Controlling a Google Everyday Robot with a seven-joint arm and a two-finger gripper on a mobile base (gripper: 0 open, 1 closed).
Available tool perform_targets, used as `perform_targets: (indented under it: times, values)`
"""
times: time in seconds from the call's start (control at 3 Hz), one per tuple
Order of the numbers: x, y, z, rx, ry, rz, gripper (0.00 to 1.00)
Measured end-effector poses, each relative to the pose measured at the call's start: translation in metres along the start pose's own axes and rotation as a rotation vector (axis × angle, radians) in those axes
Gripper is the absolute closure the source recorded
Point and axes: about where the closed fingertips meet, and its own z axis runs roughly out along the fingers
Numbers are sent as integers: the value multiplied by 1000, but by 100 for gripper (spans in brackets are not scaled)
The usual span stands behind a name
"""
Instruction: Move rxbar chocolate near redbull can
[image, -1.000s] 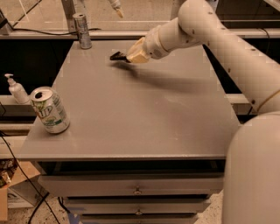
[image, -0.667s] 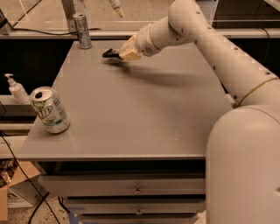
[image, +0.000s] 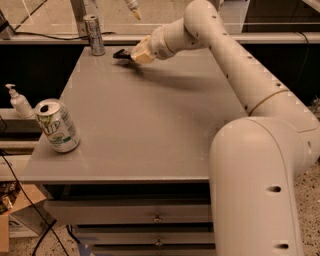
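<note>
At far left, a white pump bottle (image: 19, 102) is standing on a lower ledge just off the edge of the grey worktop (image: 150, 130). Beneath it, near the floor, a cardboard box (image: 15, 202) is sitting beside a dark cable (image: 50, 234) trailing down.

On the worktop's near left corner, a green-and-white can (image: 57, 126) is standing upright, well apart from everything else on the surface.

At the far left corner, close to the back edge, the redbull can (image: 94, 34) is standing upright, slim and silver.

Just to its right, near the can but not touching it, the rxbar chocolate (image: 121, 53) is showing as a flat black shape jutting leftward. Its right end is between the fingers of the tool (image: 132, 54), which is opening low over the worktop's far edge. Whether the bar's free end is touching the surface cannot be told.

From there, the cream-coloured arm (image: 240, 75) is stretching back across the right side of the worktop to its bulky lower segment, which is filling the lower right corner. The arm is casting a soft shadow along the far part of the surface.

Below the worktop's front edge, grey drawers (image: 125, 215) with small knobs are showing.
</note>
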Motion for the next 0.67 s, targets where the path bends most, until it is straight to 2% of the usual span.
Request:
perform_targets:
  times: [0.33, 0.67]
  values:
    - [5, -14, 10, 24, -9, 28, 35]
    - [-2, -22, 18, 33, -35, 35, 12]
